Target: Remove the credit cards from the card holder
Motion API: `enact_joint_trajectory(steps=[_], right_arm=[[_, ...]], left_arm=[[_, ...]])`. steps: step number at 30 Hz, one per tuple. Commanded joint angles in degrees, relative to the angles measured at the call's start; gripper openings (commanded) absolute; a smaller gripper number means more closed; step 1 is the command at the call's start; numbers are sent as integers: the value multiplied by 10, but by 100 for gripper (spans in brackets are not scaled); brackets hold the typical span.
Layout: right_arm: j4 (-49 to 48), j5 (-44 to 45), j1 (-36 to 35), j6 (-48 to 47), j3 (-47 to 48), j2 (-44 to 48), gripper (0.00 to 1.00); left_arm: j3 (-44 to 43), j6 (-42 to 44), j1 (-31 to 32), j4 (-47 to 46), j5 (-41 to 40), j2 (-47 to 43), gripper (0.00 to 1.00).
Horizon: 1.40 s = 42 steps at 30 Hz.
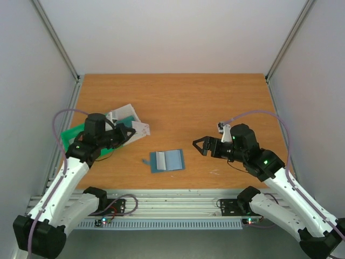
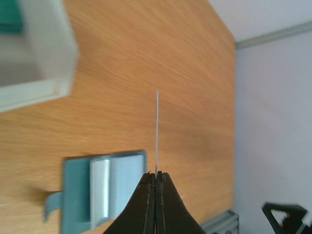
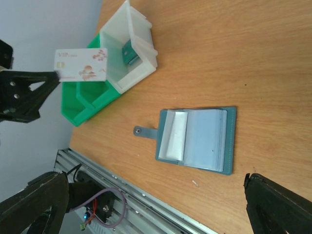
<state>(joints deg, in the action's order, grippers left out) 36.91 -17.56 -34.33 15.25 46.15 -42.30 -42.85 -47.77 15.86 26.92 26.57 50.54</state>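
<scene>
1. Wooden table [image 1: 215, 97]: carries every item listed below. Both arms reach in from its near edge.

2. Green tray [image 3: 84, 108]: sits at the left side of the table, under the left arm's wrist in the top view.

3. White tray [image 3: 140, 67]: open-topped and set against the green tray on that tray's far right side.

4. Card holder [image 3: 204, 139]: slate-blue. It lies opened flat on the table near the front edge, between the two grippers and touching neither. One half shows a pale pocket, the other a grey-blue sleeve. Its strap tab [image 3: 145, 131] points toward the left arm's side.

5. Left gripper [image 2: 156, 176]: the jaws are pressed together on one short end of a white card [image 3: 80, 65]. The card is printed "VIP", with reddish marks. It projects forward from the fingertips and appears edge-on as a thin line in the left wrist view. In the top view it lies just beside the white tray's right corner, well apart from the card holder.

6. Right gripper [image 1: 200, 146]: the jaws are spread wide with nothing between them. It hovers to the right of the card holder, aimed toward it.

7. Teal item [image 3: 128, 52]: leans inside the white tray. It is small in view and is probably a card.
</scene>
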Motion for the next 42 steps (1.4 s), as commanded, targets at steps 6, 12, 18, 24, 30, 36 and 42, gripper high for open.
enact_joint_trajectory(steps=[6, 12, 18, 24, 30, 36, 42], right_arm=[[7, -22, 0, -50, 21, -31, 98], [10, -35, 0, -41, 18, -47, 98], [1, -51, 0, -35, 10, -54, 99], [-17, -58, 0, -30, 7, -65, 98], [-42, -73, 0, -21, 2, -80, 98], [-48, -71, 0, -21, 3, -86, 99], [-54, -75, 0, -22, 0, -91, 99]], left_arm=[[-47, 92, -160, 147, -30, -18, 0], [-57, 129, -265, 160, -25, 5, 0], [-63, 162, -314, 146, -66, 40, 0], [-71, 188, -342, 114, -67, 95, 0], [-68, 188, -343, 57, -74, 140, 0], [-65, 182, -343, 12, -60, 192, 1], [-54, 176, -343, -30, -60, 218, 1]])
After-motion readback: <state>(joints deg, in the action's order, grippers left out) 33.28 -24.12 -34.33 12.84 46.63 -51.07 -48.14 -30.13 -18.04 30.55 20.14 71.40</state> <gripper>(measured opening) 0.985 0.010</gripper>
